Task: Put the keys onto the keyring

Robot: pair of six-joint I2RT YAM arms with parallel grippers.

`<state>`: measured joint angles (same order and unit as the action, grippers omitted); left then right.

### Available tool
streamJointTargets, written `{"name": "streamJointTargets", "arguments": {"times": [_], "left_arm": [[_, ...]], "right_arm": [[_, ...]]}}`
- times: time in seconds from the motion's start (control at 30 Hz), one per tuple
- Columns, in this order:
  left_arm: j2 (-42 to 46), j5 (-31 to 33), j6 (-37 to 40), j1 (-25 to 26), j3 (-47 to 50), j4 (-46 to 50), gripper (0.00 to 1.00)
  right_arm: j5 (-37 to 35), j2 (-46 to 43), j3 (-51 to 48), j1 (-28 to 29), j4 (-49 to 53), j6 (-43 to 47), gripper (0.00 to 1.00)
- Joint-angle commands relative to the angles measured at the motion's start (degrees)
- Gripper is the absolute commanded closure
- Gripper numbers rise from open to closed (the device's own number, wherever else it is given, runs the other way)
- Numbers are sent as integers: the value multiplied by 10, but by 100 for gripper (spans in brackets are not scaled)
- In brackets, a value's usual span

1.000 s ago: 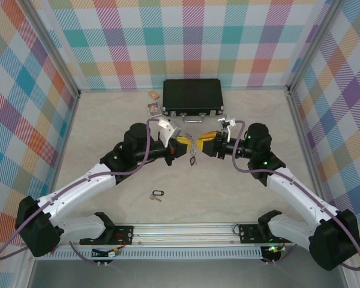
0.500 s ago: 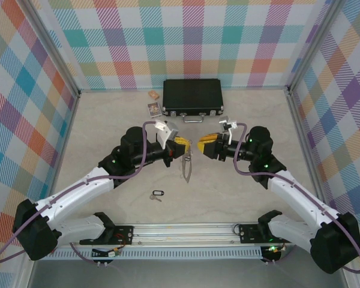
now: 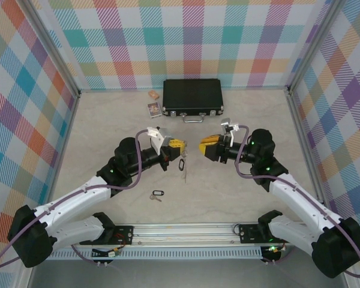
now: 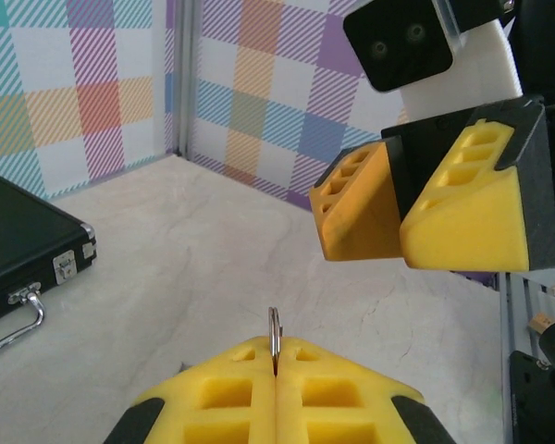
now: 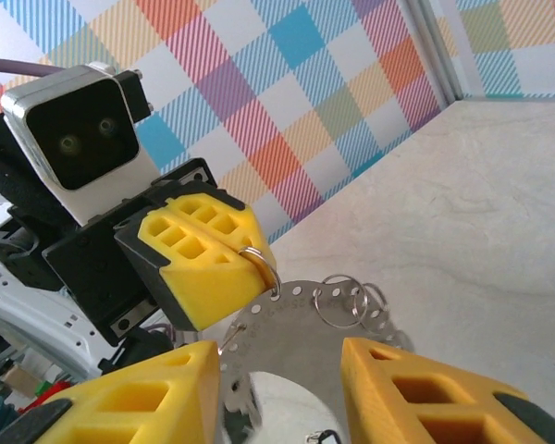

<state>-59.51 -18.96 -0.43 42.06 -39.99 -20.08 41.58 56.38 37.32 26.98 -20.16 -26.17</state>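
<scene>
Between left pincer (image 4: 276, 375) yellow gridded pads (image 4: 224, 400): perforated metal keyring (image 5: 287, 347).

Pale, marbled beige table (image 3: 108, 126), and not much is resting on it. Up at 12 o'clock a black case (image 3: 192, 96) lies flat against the far edge, closed, its metal handle (image 3: 192, 119) pointing toward the centre. Just left of the case, around 11 o'clock, there are two small cards: a tan one (image 3: 153, 94) farther back and a printed one (image 3: 154, 108) nearer, apart from each other and close beside the case. Down at 6 o'clock, a touch left of centre, a single key (image 3: 156, 194) with a black oval tag lies alone on bare surface. A metal rail (image 3: 186, 231) runs along the near edge.
</scene>
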Motion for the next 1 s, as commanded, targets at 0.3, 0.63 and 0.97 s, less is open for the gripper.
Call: {"name": "streamJointTargets", "arguments": {"times": [0.3,0.63,0.97], "left_arm": [[-27,-108,-92,-9,-37,-89,100],[-46,-138,-144,-22,-43,-136,100],[-50,-163,-152,-24,-50,-130,100]], "right_arm": [[111,60,58,3,-88,-55,69],[127,70,66,6,-81,-44,71],[121,58,60,6,-77,-39,72]]}}
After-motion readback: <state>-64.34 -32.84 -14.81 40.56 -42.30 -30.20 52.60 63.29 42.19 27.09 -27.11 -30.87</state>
